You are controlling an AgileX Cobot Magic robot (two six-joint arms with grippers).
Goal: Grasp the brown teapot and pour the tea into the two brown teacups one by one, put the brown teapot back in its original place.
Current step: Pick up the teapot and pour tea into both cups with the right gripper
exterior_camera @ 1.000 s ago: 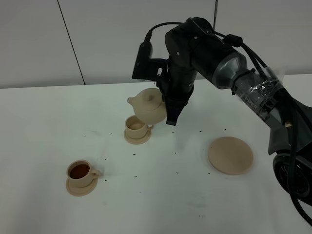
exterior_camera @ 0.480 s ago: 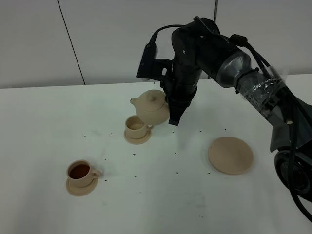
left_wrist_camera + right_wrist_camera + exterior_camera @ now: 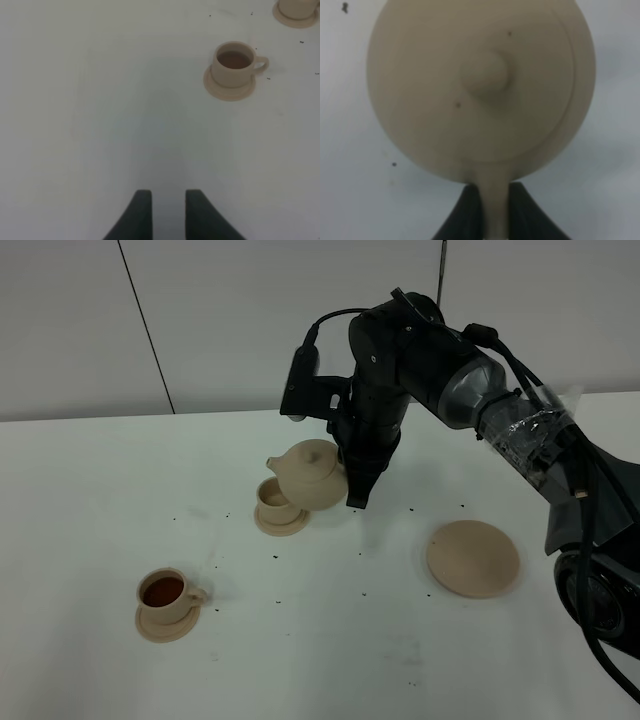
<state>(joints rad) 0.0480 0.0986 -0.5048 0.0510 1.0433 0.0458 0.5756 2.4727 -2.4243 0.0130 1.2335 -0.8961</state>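
Well, the right hand [image 3: 495, 200] is pinched tight on the loop handle [image 3: 494, 220] of the brown teapot [image 3: 312, 474], one finger on each side of it. It grabs the handle because that is the thin part a hand can squeeze, and it leaves the spout [image 3: 272, 447] free to pour. The teapot hangs in the air just above the middle of the high view, a little to the left. Its spout points left, and it looks to be right over the near teacup [image 3: 275, 498] on its small saucer [image 3: 283, 525]. That is so the tea will drop into the cup and not on the table [image 3: 90, 490]. The pot looks almost level, only tipped a tiny bit. The pot hides part of this cup, so I cannot tell if there is tea in it.

The other teacup [image 3: 165, 592] is in the lower left of the high view, well apart from the pot. It has dark tea inside, so I think that one is done.

The big flat saucer [image 3: 473, 558] lies in the right half, with nothing on it. I think it waits for the pot, which goes home there at the end.

The left hand [image 3: 167, 215] is open just a little and holds nothing. It hangs over bare table, out of the way, as the job needs only one hand.
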